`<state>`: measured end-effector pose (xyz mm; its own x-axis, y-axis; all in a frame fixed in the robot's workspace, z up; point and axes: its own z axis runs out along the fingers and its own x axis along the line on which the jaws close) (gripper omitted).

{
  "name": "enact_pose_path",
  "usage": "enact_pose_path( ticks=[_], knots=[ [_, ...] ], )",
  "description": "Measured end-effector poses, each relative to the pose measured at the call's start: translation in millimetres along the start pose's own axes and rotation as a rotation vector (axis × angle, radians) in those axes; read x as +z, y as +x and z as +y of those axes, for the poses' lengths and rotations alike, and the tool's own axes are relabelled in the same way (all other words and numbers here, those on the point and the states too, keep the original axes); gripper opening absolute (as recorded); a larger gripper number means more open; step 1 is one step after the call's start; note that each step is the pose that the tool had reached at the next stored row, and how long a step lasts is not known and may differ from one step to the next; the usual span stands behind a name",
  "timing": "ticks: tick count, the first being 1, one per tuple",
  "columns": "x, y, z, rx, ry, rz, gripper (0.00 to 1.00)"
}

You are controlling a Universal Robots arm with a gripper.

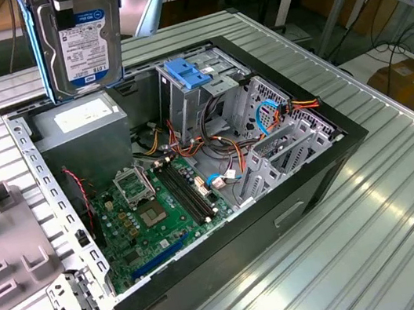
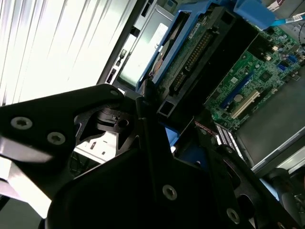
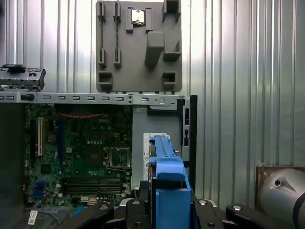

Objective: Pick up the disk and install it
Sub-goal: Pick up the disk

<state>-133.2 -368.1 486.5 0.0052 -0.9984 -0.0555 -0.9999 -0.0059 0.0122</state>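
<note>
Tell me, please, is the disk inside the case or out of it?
Out: the disk hangs upright above the case, over its grey power supply, held by the gripper.

The disk (image 1: 83,48) is silver, white and blue; the motherboard (image 1: 153,212) green; the ribbed table (image 1: 404,193) grey.

1 disk (image 1: 83,44), 1 computer case (image 1: 295,204), 1 motherboard (image 1: 153,212), 1 grey fixture (image 3: 136,62)
</note>
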Motion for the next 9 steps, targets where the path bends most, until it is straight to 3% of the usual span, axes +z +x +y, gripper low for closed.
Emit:
enact_pose_path(
  ticks=[9],
  knots=[
    [0.1,6.5,-4.9,0.000,-0.0006,0.0000,0.37]
  ],
)
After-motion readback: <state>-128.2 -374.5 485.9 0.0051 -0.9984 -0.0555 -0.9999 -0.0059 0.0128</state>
